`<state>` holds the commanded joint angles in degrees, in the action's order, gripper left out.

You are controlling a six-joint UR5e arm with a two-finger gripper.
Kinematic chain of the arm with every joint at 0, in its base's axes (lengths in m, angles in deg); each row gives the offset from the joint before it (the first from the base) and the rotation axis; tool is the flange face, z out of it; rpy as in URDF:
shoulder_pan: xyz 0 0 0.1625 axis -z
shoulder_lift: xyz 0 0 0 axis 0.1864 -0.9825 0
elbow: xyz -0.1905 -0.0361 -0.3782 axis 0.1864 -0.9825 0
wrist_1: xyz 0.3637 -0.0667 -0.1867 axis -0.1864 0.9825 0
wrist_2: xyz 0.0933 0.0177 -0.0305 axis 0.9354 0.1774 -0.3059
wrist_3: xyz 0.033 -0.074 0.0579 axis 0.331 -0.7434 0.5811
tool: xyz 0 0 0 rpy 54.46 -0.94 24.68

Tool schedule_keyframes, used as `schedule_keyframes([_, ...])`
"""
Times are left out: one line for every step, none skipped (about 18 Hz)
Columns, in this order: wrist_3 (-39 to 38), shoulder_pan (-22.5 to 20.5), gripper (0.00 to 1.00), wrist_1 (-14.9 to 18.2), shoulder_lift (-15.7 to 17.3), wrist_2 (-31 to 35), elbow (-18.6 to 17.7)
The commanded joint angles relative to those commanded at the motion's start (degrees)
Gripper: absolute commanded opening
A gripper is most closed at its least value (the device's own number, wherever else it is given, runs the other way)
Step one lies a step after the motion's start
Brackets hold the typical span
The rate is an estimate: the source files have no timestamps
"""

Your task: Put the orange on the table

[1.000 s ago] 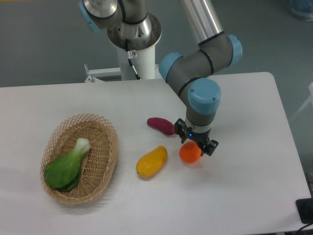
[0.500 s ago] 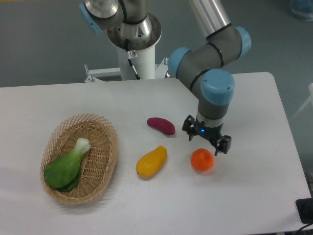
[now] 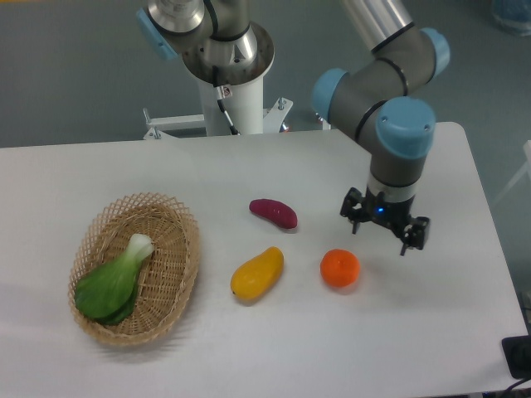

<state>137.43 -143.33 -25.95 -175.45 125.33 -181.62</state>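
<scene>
1. The orange (image 3: 340,269) sits on the white tabletop (image 3: 431,332), right of centre, with nothing touching it.
2. The claw (image 3: 385,231) hangs above the tabletop to the right of the orange and a little farther back, apart from it; its two fingers are spread and nothing is between them.
3. A yellow fruit (image 3: 257,274) lies left of the orange, with a clear gap between them.
4. A purple sweet potato (image 3: 274,212) lies farther back, beyond the yellow fruit and to the left of the claw.
5. A wicker basket (image 3: 177,236) stands at the left side of the tabletop, well apart from the orange, and holds a green leafy vegetable (image 3: 112,282).
</scene>
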Motion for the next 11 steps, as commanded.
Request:
schedule_keyframes([0.09,-0.09,1.0,-0.09,-0.09,0.0,0.09])
schedule_keyframes([0.09,-0.09,1.0,-0.09,-0.26,0.0,0.61])
schedule_keyframes([0.09,-0.35,1.0,0.0,-0.52,0.0,1.31])
schedule_keyframes([0.26,-0.7,1.0,0.0,-0.7,0.0,2.02])
schedule_keyframes([1.48,-1.4,1.0,0.17,-0.88,0.0,2.46])
schedule_keyframes([3.15,-1.93,1.0,0.17,-1.05,-0.09,2.55])
schedule_keyframes([4.9,-2.72,1.0,0.26,-1.05,-0.17,2.64])
schedule_keyframes([6.49,-3.25,1.0,0.52,-1.05,-0.52,2.81])
schedule_keyframes([7.55,-3.6,1.0,0.87,-1.23,-0.79,3.42])
schedule_keyframes([7.99,-3.69,1.0,1.05,-1.4,-0.7,3.86])
schedule_keyframes([8.0,-3.7,1.0,1.58,-1.75,-0.7,4.3])
